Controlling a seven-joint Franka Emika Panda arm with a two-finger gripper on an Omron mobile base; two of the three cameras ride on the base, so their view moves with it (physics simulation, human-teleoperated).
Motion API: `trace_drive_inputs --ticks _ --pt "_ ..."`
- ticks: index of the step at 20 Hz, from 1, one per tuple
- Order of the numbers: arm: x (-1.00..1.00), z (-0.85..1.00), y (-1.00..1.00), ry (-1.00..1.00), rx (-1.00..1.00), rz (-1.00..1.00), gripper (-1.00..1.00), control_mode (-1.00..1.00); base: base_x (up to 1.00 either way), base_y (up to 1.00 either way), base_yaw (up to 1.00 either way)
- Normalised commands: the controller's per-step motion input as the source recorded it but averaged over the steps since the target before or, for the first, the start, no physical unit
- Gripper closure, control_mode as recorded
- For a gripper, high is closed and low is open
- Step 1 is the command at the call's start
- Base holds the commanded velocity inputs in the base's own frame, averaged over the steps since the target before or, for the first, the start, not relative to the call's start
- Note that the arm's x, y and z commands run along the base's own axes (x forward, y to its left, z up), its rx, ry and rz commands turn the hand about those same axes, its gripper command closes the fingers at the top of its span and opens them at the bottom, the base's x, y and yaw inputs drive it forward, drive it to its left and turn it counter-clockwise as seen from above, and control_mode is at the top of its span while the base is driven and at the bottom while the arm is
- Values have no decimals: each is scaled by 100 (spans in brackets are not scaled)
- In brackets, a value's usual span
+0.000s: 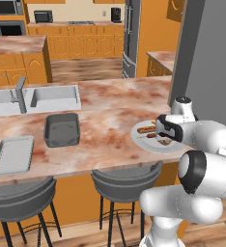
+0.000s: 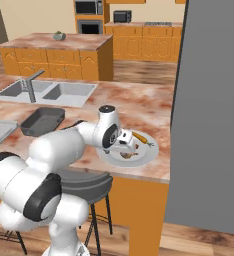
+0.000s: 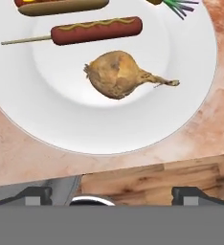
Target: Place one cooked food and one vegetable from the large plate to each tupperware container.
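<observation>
From the left base view you've got the large plate (image 1: 143, 140) sitting at the near right edge of the marble counter (image 1: 110, 116), and your gripper (image 1: 159, 129) is hanging right over its right side, hiding part of the food. The deep dark-grey tub (image 1: 62, 129) stands well to the left of the plate, in front of the steel sink (image 1: 35, 99), and the shallow light-grey tray (image 1: 12, 154) lies further left again, near the counter's front edge; both look bare inside. Two grey stools (image 1: 126, 182) sit tucked below the counter. Switch to the right base view: the hand is over the plate's left half, a carrot (image 2: 140, 138) lies on the plate's far side just beyond it, and something brown rests near the plate's middle. Now the hand view: you're looking down at an onion in the plate's centre, a sausage on a stick (image 3: 92, 30) above it, a hot dog in a bun (image 3: 61, 5) at the top edge, and the carrot's green top in the upper right. Your two fingertips (image 3: 37, 195) stand spread wide apart with nothing between them.
</observation>
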Motion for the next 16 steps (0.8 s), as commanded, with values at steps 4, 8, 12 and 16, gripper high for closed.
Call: trace_drive_inputs --ticks 4,8,12,16 --pt "37 -30 -12 2 0 0 -100 -100 0 0 0" --pt "36 -34 -10 2 0 0 -100 -100 0 0 0" --pt "23 -29 -1 0 0 0 -100 -100 0 0 0" --pt "26 -26 0 0 0 0 -100 -100 0 0 0"
